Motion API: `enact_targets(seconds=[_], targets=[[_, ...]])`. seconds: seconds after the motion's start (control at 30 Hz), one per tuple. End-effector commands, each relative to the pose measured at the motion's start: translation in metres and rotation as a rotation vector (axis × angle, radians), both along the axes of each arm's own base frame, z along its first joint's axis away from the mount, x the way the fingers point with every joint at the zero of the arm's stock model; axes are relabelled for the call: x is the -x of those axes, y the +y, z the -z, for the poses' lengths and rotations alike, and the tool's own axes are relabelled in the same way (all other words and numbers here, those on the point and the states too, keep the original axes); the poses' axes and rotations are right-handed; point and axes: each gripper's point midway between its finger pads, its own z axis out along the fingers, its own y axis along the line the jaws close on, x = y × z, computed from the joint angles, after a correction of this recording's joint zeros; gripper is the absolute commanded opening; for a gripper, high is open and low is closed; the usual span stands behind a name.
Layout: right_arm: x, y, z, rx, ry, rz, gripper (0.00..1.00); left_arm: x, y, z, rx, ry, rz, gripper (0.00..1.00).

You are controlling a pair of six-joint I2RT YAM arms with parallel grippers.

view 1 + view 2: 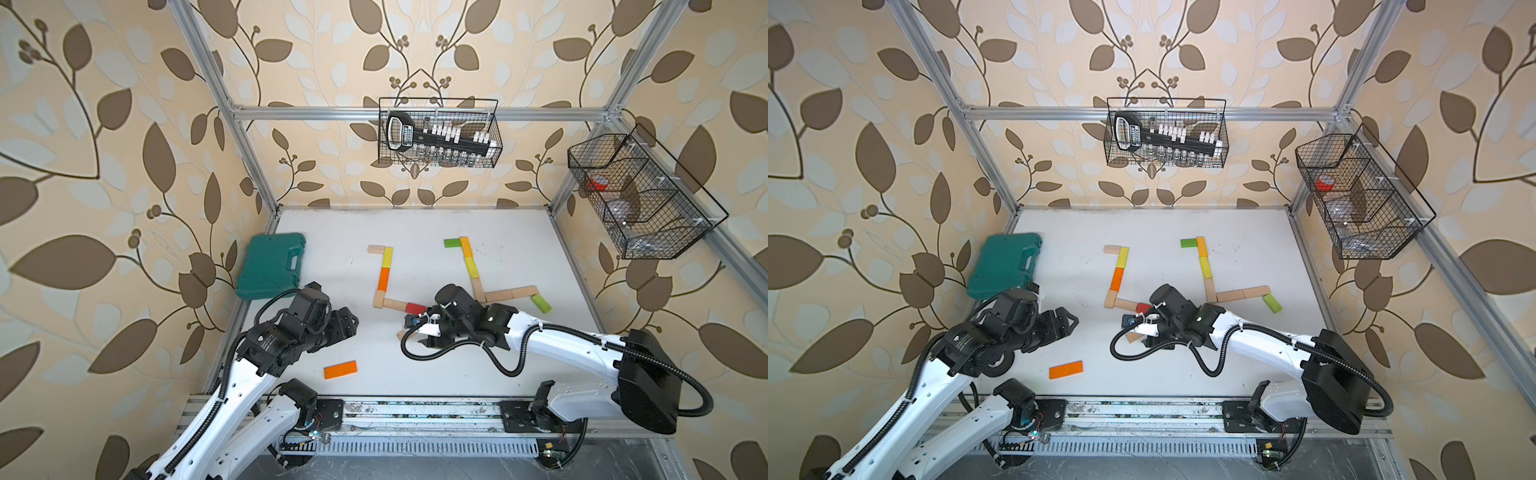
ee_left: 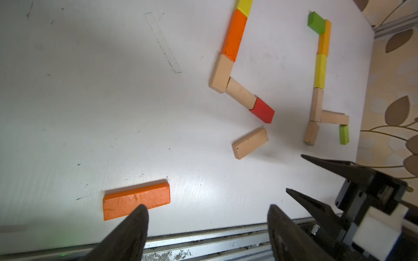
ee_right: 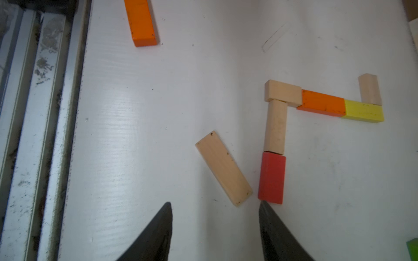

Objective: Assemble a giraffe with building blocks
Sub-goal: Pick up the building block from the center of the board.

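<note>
The building blocks form two flat figures on the white table point(image 1: 415, 224). One runs from a beige block point(image 1: 376, 249) down to a red block point(image 1: 415, 308); the other runs from a green block point(image 1: 451, 242) to a green block point(image 1: 541, 303). A loose beige block point(image 3: 223, 168) lies flat beside the red block point(image 3: 271, 177). My right gripper point(image 3: 214, 203) hangs open just short of both, holding nothing, one fingertip point(image 3: 263, 209) near the red block's corner. A loose orange block point(image 2: 135, 201) lies by the front edge. My left gripper point(image 2: 208, 209) is open and empty over that edge beside it.
A green plastic case point(image 1: 272, 266) sits at the table's left rear. Two wire baskets point(image 1: 438, 133) point(image 1: 640, 195) hang on the back and right walls. A metal rail point(image 1: 415, 409) runs along the front edge. In the left wrist view the right gripper point(image 2: 294, 172) shows nearby.
</note>
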Motion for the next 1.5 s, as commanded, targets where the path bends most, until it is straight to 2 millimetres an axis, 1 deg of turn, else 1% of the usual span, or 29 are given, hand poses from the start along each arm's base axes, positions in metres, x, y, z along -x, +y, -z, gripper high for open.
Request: enact_targets(seconds=[0.0,0.17,0.3,0.53,0.73,0.93,1.07,1.2,1.37,1.43,1.47], targets=[[0.000,0.009,0.006,-0.011,-0.036,-0.078,0.58,0.001,0.004,0.012,-0.027,0.075,-0.056,0.83],[-0.011,0.020,0.025,0.052,0.003,-0.115,0.58,-0.006,-0.002,0.009,0.005,0.053,-0.059,0.84],[-0.017,0.027,0.038,0.081,0.068,-0.132,0.58,-0.005,-0.002,0.007,0.009,0.047,-0.054,0.85],[-0.025,0.026,0.055,0.130,0.129,-0.124,0.58,0.000,0.000,0.007,0.005,0.032,-0.034,0.86],[-0.030,0.025,0.068,0.158,0.179,-0.112,0.57,-0.001,0.001,0.005,0.004,0.017,-0.030,0.87],[-0.034,0.029,0.078,0.171,0.215,-0.090,0.55,0.000,0.001,0.003,0.007,0.006,-0.026,0.88],[-0.037,0.029,0.080,0.179,0.227,-0.050,0.50,0.001,0.001,0.001,0.013,-0.008,-0.025,0.88],[-0.033,0.025,0.085,0.205,0.233,-0.012,0.46,0.003,0.003,-0.002,0.017,-0.027,-0.023,0.88],[-0.027,0.016,0.095,0.241,0.227,0.055,0.31,0.009,0.008,-0.004,0.017,-0.050,-0.025,0.88],[-0.022,0.018,0.089,0.216,0.219,0.083,0.24,0.010,0.010,-0.006,0.021,-0.065,-0.028,0.89],[-0.021,0.021,0.081,0.188,0.202,0.110,0.22,0.011,0.010,-0.007,0.027,-0.073,-0.029,0.89]])
